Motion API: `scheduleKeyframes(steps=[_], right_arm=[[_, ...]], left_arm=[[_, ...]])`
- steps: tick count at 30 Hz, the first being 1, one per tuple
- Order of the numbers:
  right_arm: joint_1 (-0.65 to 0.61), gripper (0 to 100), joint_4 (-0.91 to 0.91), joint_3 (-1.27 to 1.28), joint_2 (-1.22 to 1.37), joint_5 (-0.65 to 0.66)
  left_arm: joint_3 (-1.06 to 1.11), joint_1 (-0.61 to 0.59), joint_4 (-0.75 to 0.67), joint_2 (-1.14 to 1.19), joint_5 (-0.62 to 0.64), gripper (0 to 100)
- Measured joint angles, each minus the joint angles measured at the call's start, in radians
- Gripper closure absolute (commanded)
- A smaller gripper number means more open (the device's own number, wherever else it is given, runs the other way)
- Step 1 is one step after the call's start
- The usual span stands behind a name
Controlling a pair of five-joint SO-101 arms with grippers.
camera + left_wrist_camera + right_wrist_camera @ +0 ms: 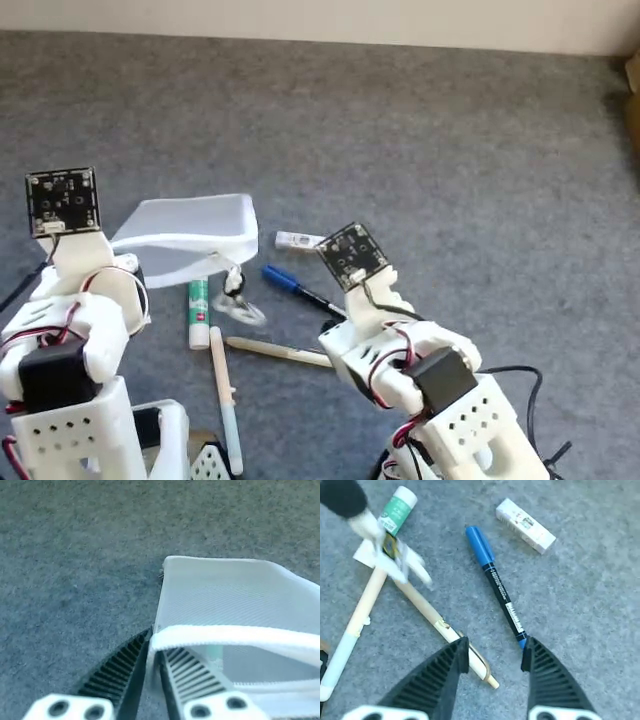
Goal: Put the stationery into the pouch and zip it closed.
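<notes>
Left hand (155, 642) clenched on pouch (225, 595) rim; right hand (492, 647) released above blue pen (495, 585) on carpet (590, 610).

There is one pouch (190, 225), one glue stick (199, 312), one blue marker (303, 290), one small white box (298, 240) and two pale pens (278, 350) (224, 400).

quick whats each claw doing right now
left claw: closed on the rim of the pouch
right claw: open, holding nothing
</notes>
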Motion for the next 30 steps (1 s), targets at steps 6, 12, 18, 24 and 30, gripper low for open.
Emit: scheduleKeyframes(steps=[6, 12, 18, 24, 30], right_arm=[[-0.006, 83.2, 0.0, 0.0, 0.0, 0.0], [-0.006, 83.2, -0.092, 0.023, 0.012, 0.0], [-0.006, 83.2, -0.121, 0.026, 0.164, 0.0], [-0.006, 83.2, -0.259, 0.026, 0.339, 0.0], [-0.009, 83.3, -0.338, 0.026, 0.471, 0.0]], left_arm=[[0.009, 0.0, 0.0, -0.002, 0.0, 99], [0.009, 0.0, 0.0, -0.002, 0.0, 99], [0.009, 0.0, 0.0, -0.002, 0.0, 99], [0.009, 0.0, 0.0, -0.002, 0.0, 99], [0.009, 0.0, 0.0, -0.002, 0.0, 99]])
